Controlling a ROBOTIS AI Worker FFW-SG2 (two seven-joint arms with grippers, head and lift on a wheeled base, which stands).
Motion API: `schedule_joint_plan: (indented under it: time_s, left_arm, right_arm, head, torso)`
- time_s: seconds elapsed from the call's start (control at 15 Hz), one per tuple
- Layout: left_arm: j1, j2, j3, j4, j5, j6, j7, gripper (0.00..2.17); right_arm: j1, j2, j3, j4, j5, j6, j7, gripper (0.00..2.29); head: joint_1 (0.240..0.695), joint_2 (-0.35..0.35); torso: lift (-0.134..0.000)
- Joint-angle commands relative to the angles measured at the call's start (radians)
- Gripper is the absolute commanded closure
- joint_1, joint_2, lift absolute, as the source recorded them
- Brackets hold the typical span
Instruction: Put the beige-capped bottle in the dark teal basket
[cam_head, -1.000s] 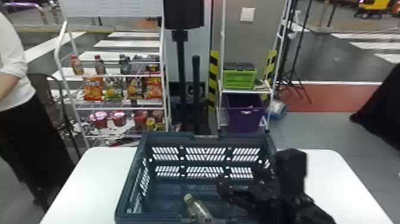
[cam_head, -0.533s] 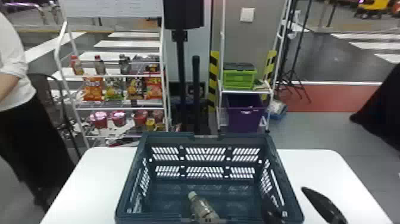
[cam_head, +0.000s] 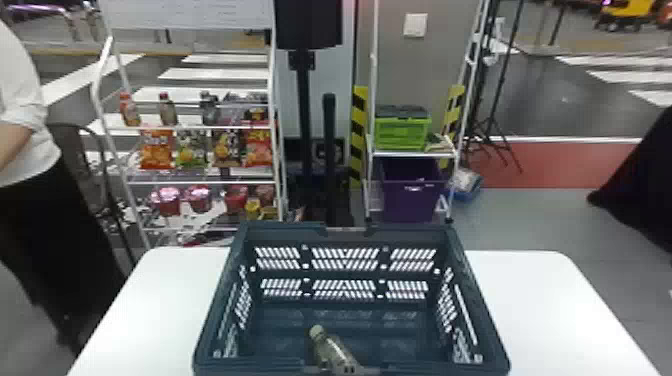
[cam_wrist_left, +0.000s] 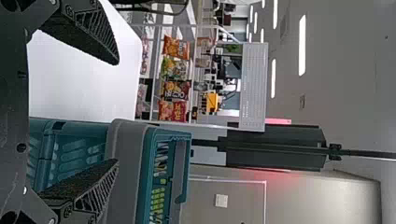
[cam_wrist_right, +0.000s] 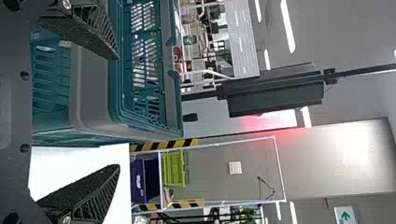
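I see the left gripper (cam_wrist_left: 116, 112) and right gripper (cam_wrist_right: 117, 112) both spread wide, near the dark teal basket (cam_head: 410, 231). Inside it, by its near edge, the beige-capped bottle (cam_head: 334, 351) lies with its cap toward the far left corner. The white desk (cam_head: 540, 310) carries the basket.

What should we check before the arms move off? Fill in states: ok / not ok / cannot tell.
1. Bottle inside the basket: ok
2. Cap on the bottle: ok
3. Basket upright on the table: ok
4. Left gripper open, empty: ok
5. Right gripper open, empty: ok
6. Bottle's base settled on basket floor: cannot tell
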Motion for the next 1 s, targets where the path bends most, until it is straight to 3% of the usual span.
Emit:
schedule_joint_plan:
  time_s: [0.0,0.13,0.93]
  left_arm:
    - [0.001,0.0,-0.004,0.0,-0.007,0.001,0.007,0.14]
    - [0.001,0.0,-0.007,-0.003,-0.007,0.001,0.007,0.14]
    - [0.004,0.006,-0.007,-0.014,-0.008,0.022,0.007,0.14]
  right_arm:
    - [0.03,0.03,-0.021,0.022,0.0,-0.049,0.021,0.06]
    - [0.045,0.044,-0.033,0.033,0.0,-0.077,0.041,0.07]
    - [0.053,0.048,-0.036,0.046,0.0,-0.095,0.041,0.07]
  head:
    - [0.499,0.0]
    - [0.499,0.0]
    - [0.499,0.0]
  torso:
    - [0.0]
    - [0.0]
    - [0.0]
